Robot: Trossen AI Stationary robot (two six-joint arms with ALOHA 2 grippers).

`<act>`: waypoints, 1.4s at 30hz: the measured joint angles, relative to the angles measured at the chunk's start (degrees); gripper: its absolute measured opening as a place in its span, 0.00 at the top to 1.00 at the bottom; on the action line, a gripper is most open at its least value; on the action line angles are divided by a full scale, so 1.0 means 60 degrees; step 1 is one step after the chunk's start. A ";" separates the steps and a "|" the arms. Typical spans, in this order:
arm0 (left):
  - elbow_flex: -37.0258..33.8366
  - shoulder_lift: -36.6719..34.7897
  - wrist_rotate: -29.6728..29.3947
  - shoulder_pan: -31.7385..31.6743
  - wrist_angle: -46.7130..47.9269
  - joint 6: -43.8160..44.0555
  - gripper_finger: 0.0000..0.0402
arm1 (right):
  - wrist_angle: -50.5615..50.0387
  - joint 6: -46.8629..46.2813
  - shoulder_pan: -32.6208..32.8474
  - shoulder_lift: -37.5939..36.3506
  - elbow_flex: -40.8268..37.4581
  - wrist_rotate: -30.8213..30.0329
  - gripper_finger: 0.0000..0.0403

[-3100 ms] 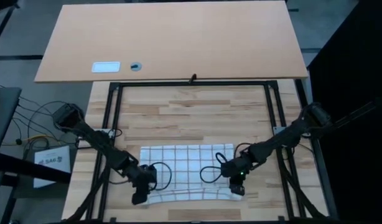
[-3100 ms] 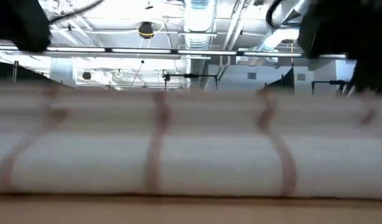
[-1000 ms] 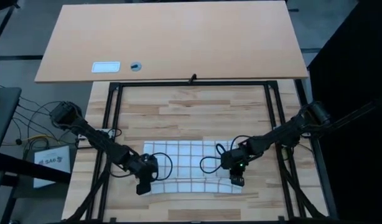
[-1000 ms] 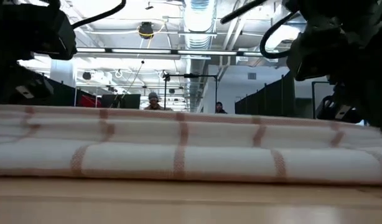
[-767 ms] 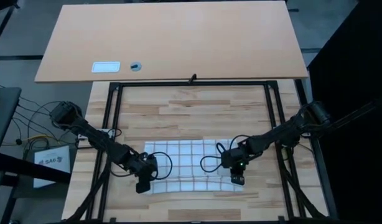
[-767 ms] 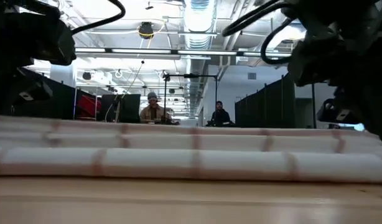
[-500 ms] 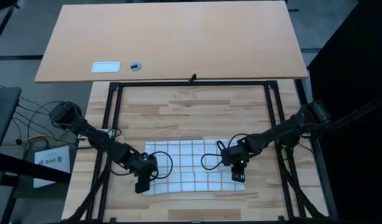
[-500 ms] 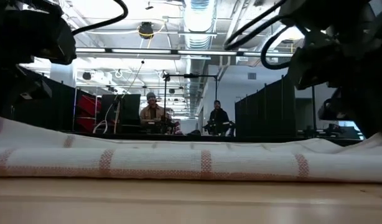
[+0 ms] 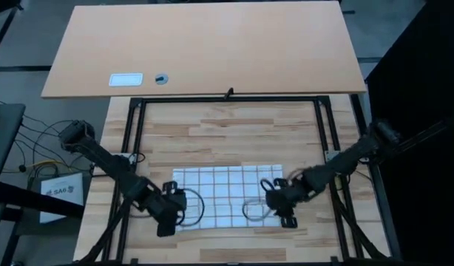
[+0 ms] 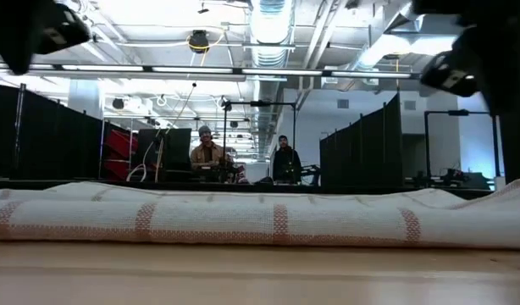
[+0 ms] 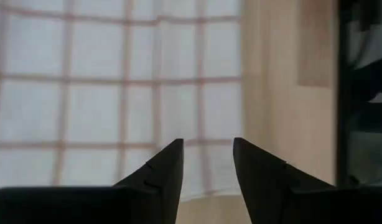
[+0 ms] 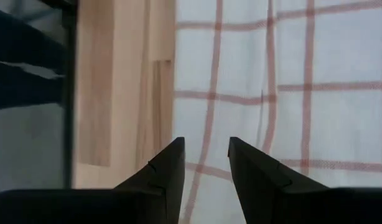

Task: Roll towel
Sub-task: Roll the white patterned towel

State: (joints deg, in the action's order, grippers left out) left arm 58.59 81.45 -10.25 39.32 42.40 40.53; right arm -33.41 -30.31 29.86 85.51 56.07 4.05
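A floor box (image 9: 62, 191) label reads "SAG" (roughly).

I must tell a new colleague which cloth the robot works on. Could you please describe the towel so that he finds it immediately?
Look at the wooden tabletop inside the black frame. Near its front edge, between the left gripper and the right gripper, lies the towel. It alone is soft white cloth with thin brown-orange check lines.

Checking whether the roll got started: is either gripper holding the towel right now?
No. In the wrist views the left gripper and right gripper are open with nothing between the fingers, above the flat towel.
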 joint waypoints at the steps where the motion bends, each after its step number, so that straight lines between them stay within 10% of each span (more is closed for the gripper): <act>1: -0.0046 0.0173 -0.0031 0.0145 -0.0119 0.0128 0.69 | -0.0077 -0.0106 0.0270 0.0042 -0.0018 -0.0360 0.72; 20: -0.0341 0.2673 -0.1152 0.1249 0.0365 0.0928 0.69 | -0.1050 -0.0646 0.0824 0.2521 0.0040 -0.1084 0.72; 42: 0.1840 0.2225 -0.1294 0.0611 -0.0395 -0.0358 0.69 | -0.0085 -0.1016 0.0417 0.0663 0.0613 -0.1046 0.72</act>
State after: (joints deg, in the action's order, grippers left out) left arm 69.63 94.80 -18.02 42.99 40.03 38.39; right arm -33.92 -36.41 32.36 89.49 59.75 -2.22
